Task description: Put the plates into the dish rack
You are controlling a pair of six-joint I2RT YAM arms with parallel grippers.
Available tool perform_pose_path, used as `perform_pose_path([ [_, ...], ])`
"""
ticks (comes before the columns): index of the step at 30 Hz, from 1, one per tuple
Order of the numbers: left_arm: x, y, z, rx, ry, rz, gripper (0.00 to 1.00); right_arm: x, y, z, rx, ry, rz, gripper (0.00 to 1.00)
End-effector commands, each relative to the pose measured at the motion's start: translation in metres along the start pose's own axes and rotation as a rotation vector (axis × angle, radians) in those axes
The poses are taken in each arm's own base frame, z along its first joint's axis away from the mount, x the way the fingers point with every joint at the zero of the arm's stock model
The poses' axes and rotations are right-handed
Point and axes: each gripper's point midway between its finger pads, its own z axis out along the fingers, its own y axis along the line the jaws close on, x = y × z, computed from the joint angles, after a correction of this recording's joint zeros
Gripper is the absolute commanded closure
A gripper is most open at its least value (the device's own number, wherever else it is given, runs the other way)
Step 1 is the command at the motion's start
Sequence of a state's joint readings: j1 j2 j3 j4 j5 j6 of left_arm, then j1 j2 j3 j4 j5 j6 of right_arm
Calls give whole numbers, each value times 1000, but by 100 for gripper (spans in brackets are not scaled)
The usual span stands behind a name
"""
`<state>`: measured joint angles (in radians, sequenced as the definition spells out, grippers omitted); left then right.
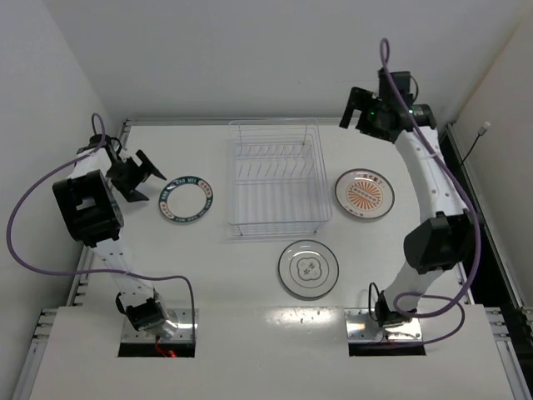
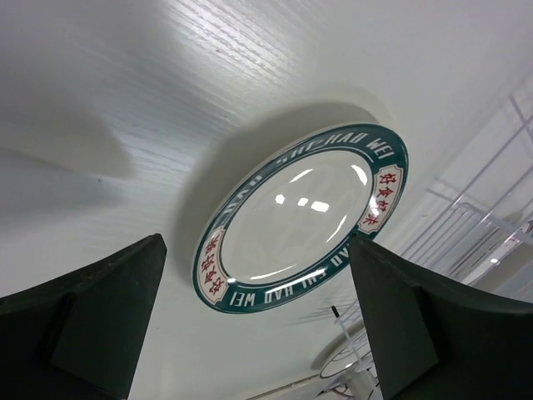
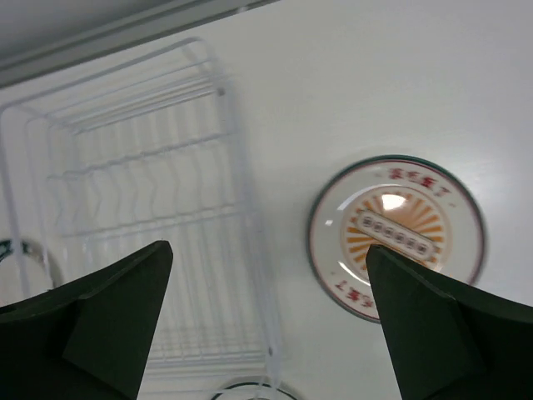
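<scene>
Three plates lie flat on the tabletop (image 1: 208, 275) around the empty dish rack (image 1: 276, 179). Your left pincer (image 1: 137, 171), spread wide and holding nothing, hovers just left of the teal-rimmed plate (image 1: 187, 200). To grasp it well, straddle the rim nearest the pincer and pinch firmly. Your right pincer (image 1: 360, 108), also spread and empty, hangs above the orange sunburst plate (image 1: 364, 193). The grey plate (image 1: 309, 269) lies in front of the rack.

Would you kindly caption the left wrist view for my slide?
Open left pincer framing the round teal-rimmed plate, white wire dish rack at right.
</scene>
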<state>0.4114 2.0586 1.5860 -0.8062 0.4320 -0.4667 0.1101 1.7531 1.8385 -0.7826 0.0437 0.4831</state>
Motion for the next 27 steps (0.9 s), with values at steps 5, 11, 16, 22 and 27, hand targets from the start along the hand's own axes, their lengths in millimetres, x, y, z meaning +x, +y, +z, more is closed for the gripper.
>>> perform_pose_path([
  [5,-1,-33,-10,186,1,70,10,74,-110,7,-14,116,354,0],
  [11,4,-45,-6,287,16,80,10,121,-151,15,-140,146,614,0],
  [16,7,-48,-7,317,21,69,10,155,-186,29,-22,241,690,0],
  [22,11,-47,-10,309,16,69,10,192,-222,48,43,343,789,15],
  [27,10,-46,-16,310,2,76,10,203,-231,54,64,381,786,18],
])
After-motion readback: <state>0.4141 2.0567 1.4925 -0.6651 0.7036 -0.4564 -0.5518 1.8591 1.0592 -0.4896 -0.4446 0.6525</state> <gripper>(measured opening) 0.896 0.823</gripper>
